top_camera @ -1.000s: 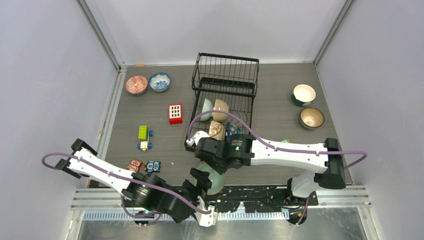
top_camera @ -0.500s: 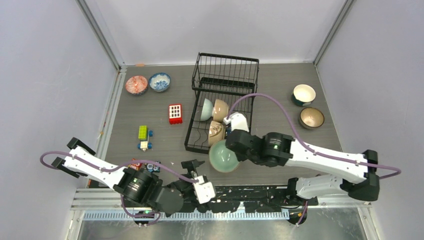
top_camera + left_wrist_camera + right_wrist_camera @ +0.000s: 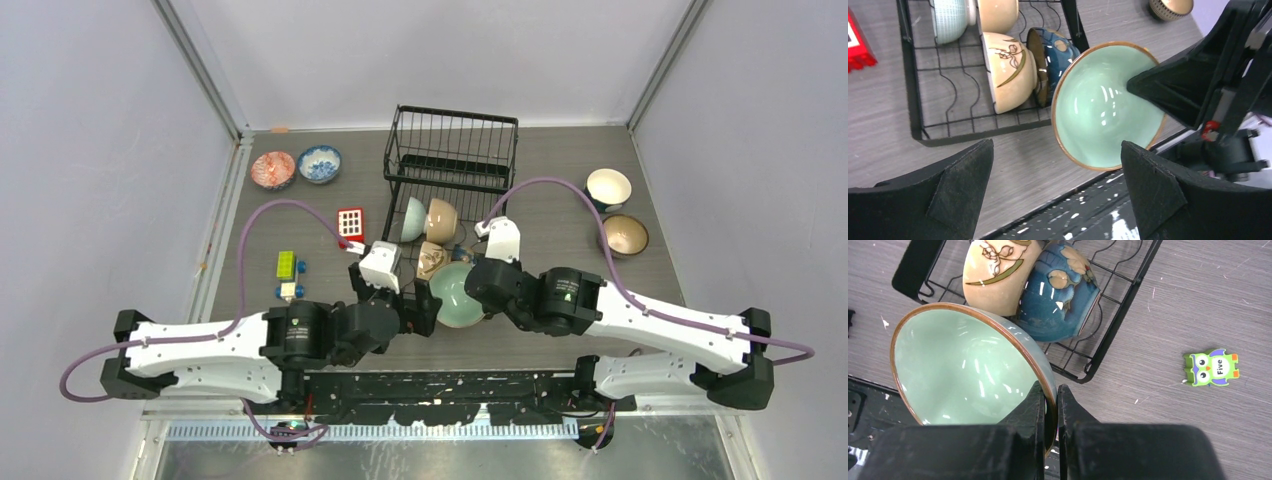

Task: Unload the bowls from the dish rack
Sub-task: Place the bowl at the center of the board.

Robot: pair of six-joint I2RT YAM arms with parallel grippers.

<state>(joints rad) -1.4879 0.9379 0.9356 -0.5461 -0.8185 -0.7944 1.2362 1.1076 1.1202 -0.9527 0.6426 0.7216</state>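
Top view, change: the left gripper [image 3: 398,300] has swung up from the near rail [image 3: 520,382] to the near left corner of the dish rack [image 3: 456,165]. The right gripper [image 3: 472,293] has carried the green bowl [image 3: 452,295] a little farther from that rail.
Top view, grip: the right gripper is clamped on the green bowl's rim. The left gripper is spread wide, holds nothing, and sits just beside the bowl.
Top view, bowl: held with its mouth facing mostly up, at the rack's near edge.
Top view, rack load: a pale ribbed bowl [image 3: 412,218], a tan bowl [image 3: 441,220] and a cream bowl [image 3: 431,260] stand on edge in the flat tray, as before.
Top view, already out: a red patterned bowl [image 3: 273,169] and a blue-and-white bowl [image 3: 320,163] far left; a white bowl [image 3: 608,188] and a brown bowl [image 3: 623,235] far right.
Top view, room: bare table [image 3: 545,215] lies between the rack and the right-hand bowls. A red block [image 3: 350,226] sits close to the rack's left side.
Left wrist, gripper: the fingers [image 3: 958,185] stand wide apart in the lower corners, and the bowl's mouth faces the camera beyond them.
Left wrist, edges: the bowl's far rim overlaps a dark blue bowl [image 3: 1055,50]; I cannot tell whether they touch.
Right wrist, grip: the fingers [image 3: 1032,410] are pinched on the rim, one inside and one outside.
Right wrist, room: the rack's corner wire is just beyond the bowl. An owl block [image 3: 1211,367] lies well apart on bare table to the right.
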